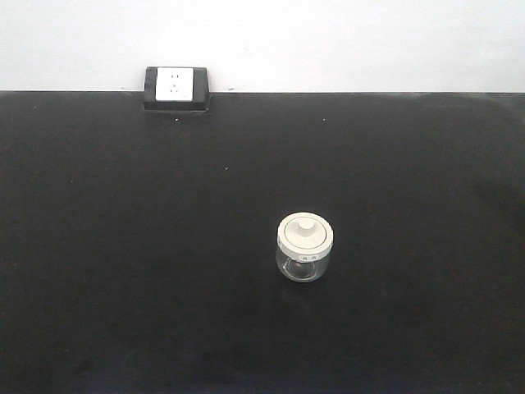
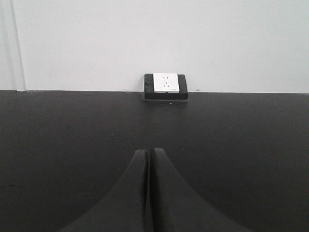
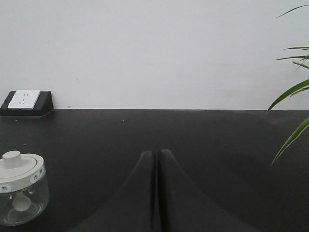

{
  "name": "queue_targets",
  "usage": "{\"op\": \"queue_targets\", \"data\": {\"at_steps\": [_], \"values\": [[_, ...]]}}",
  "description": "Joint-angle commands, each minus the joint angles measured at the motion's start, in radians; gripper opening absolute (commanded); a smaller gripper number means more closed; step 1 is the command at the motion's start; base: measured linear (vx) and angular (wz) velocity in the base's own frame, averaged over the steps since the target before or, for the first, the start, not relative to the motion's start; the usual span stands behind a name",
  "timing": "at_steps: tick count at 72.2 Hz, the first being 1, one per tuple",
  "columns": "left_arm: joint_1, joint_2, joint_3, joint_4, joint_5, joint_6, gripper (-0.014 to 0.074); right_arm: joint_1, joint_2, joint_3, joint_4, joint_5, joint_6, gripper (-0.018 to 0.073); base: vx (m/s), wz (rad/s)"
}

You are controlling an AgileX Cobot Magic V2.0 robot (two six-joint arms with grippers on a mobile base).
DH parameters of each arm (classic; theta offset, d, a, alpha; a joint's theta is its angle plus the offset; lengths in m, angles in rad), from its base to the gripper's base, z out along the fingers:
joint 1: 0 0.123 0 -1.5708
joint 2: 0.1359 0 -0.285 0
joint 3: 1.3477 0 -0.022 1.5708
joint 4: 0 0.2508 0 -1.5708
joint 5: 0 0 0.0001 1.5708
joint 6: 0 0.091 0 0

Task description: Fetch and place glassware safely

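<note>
**On the black tabletop: lidded jar upright, both grippers pressed together and empty**

Right of centre on the flat matte black tabletop [image 1: 123, 246] stands the small squat clear glass jar [image 1: 304, 263], upright, its axis vertical. Round off-white lid [image 1: 305, 234] seated on top, raised central knob pointing straight up; tiny dark marks on the lid's rim face the front camera. Jar about as wide as it is tall, so no clear long axis. Something pale shows through the glass in the right wrist view; cannot tell what.

Right gripper [image 3: 156, 157]: dark fingers pressed together, only a thin seam between them, holding nothing. Jar sits to its left, apart, not touched.

Left gripper [image 2: 149, 154]: fingers likewise pressed together, nothing held, over bare tabletop. Jar not visible in this view.

At the far edge, against the plain white wall [image 1: 369, 41], a white power socket in a black wedge-shaped housing [image 1: 175, 86], well apart from the jar. Green narrow plant leaves [image 3: 294, 92] enter the right wrist view at the right edge.
</note>
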Motion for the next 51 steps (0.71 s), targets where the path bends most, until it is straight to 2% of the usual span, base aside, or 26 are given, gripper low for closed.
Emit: {"op": "queue_targets", "data": {"at_steps": [1, 51], "values": [[0.002, -0.011, 0.031, -0.006, -0.081, -0.001, -0.0007, -0.005, -0.009, 0.019, -0.013, -0.069, -0.004, -0.0008, 0.00, 0.00], [0.002, -0.011, 0.031, -0.006, -0.080, -0.001, -0.0007, -0.005, -0.009, 0.019, -0.013, -0.069, -0.004, -0.0008, 0.00, 0.00]]}}
